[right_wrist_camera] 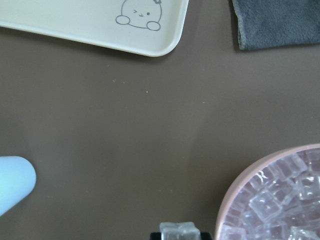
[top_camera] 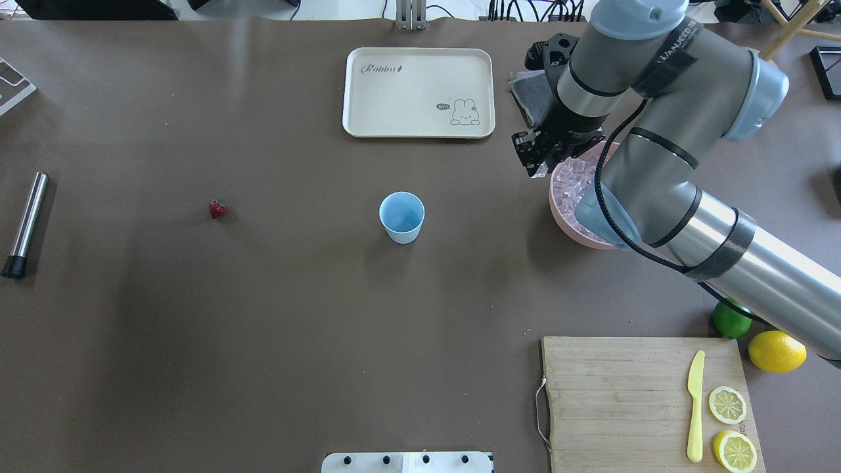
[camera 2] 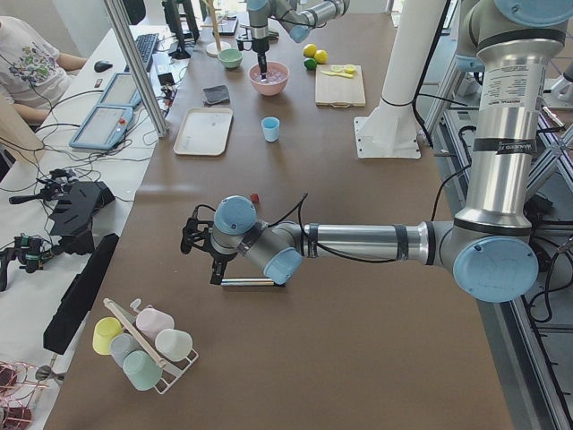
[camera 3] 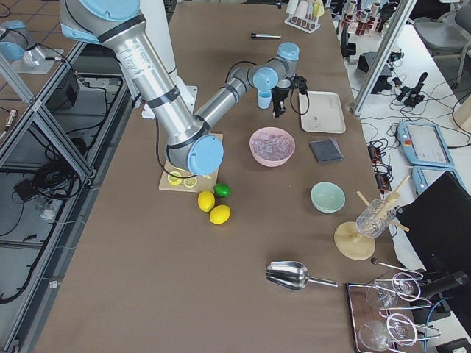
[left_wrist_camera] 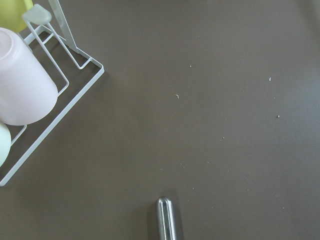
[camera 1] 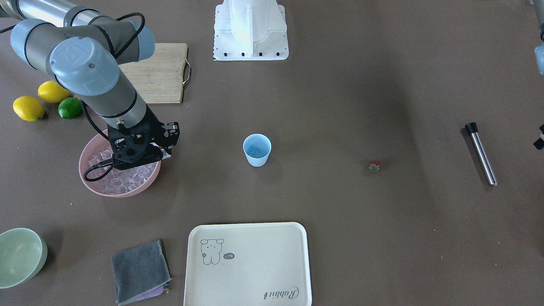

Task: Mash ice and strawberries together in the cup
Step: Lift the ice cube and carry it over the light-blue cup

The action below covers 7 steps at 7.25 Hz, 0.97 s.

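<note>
Nearest to the robot lies the wooden board [top_camera: 644, 394] with a yellow knife and lemon halves. It is well apart from the task's things and has no part in this step.

In the middle of the bench the cup [top_camera: 401, 217] stands upright and alone, with its mouth open to both arms. I cannot see clearly any ice inside it. On the robot's left, well apart from the cup, the strawberry [top_camera: 217, 209] lies on the bench. Further left lies a steel muddler [top_camera: 25, 223]. The left gripper [camera 2: 216, 270] hangs over the muddler's end, probably waiting for the mashing. It is wide open.

A little further, on the right, the pink bowl [camera 1: 127, 192] holds the heap of ice [camera 1: 123, 180]. The right gripper [top_camera: 537, 167] hangs just beside the bowl's rim, on the side toward the cup, and is clenched on one ice cube [right_wrist_camera: 176, 231]. I judge it is bringing this cube to the cup, so the filling is at its beginning.

Farthest are the cream tray [top_camera: 418, 92] and a grey cloth [right_wrist_camera: 280, 22], both unused.
</note>
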Tool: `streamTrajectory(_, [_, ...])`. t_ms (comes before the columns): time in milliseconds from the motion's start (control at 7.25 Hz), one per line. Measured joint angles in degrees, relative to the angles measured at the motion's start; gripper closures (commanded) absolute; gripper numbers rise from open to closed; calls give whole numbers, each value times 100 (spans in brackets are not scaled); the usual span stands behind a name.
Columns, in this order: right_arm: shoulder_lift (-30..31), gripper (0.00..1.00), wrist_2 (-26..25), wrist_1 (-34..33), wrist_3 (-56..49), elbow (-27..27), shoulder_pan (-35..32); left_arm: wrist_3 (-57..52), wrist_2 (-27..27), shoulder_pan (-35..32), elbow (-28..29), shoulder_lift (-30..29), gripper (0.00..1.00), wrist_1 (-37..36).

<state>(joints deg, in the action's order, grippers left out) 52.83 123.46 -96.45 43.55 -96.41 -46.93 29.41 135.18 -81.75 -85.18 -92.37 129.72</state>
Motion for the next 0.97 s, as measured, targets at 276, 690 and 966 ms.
streamTrajectory(276, [-536, 100, -426, -101, 810, 85, 514, -4, 0, 1, 14, -11, 3, 1])
streamTrajectory(690, [-1232, 100, -1132, -104, 1732, 537, 1227, -3, -6, 2, 13, -19, 3, 36])
streamTrajectory(966, [-1595, 100, -1450, -83, 1938, 1030, 1429, 3, -5, 2, 10, -4, 3, 96])
